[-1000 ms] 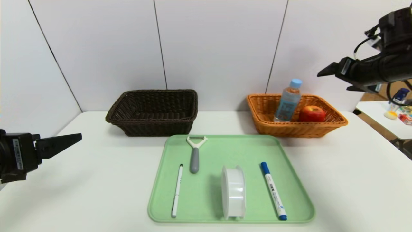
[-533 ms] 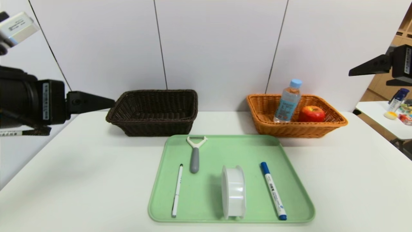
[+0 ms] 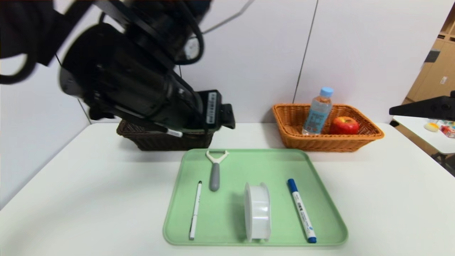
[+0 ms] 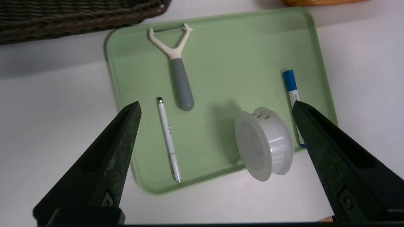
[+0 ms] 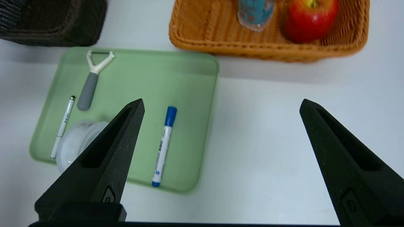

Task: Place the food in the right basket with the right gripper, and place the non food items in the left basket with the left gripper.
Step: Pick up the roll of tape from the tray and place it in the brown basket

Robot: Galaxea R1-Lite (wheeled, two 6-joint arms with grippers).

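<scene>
Overhead, left gripper [image 4: 214,107] spread wide, holding nothing, above green tray [image 3: 320,199] carrying peeler [image 3: 215,170], pen [image 3: 195,209], tape roll [image 3: 257,211], marker [image 3: 301,210]. Right gripper [image 5: 221,104] wide open, empty, off right. Apple [image 3: 344,125], bottle [image 3: 317,112] in orange basket [image 3: 298,140]; dark basket [image 3: 160,142] behind left arm

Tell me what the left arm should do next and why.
Probably lower the open left gripper onto the tape roll, which lies between its fingers' lines on the green tray. The apple and bottle already sit in the orange basket.
</scene>
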